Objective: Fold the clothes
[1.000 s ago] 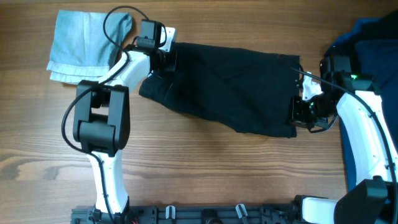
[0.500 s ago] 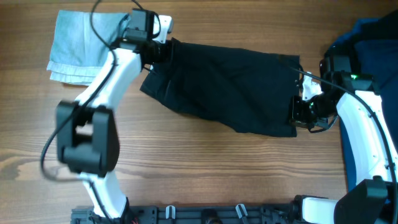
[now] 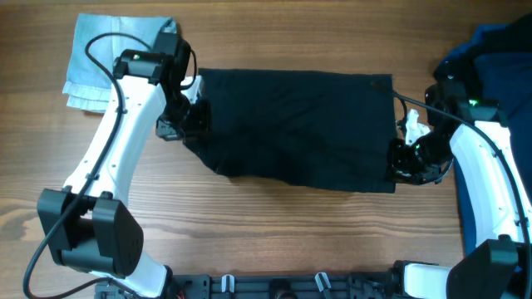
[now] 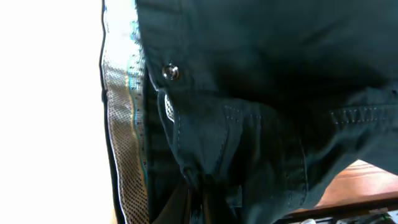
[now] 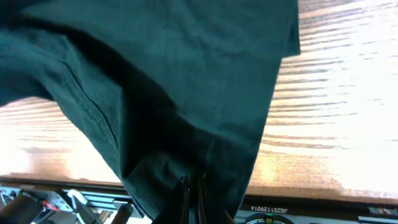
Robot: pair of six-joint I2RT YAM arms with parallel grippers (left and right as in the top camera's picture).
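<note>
Left gripper [image 3: 189,116] rose and swung toward the near edge, stretching the black shorts [image 3: 299,124] taut; both ends pinched shut (right gripper [image 3: 405,158] on the hem), so you risked a slip under more pull.

Whole setup sat on a wooden table [image 3: 274,224], warm mid-brown, with long grain running left to right and a few darker streaks toward the lower left. From overhead the wood filled pretty much the entire frame. Along the near edge there was a black rail [image 3: 274,286] with small metal clips or fittings spaced along it. Lighting was bright. In the right wrist view the tabletop had a pale glare washing across the grain. In the left wrist view the whole left side was blown out to plain white, so I couldn't tell what was there.
</note>
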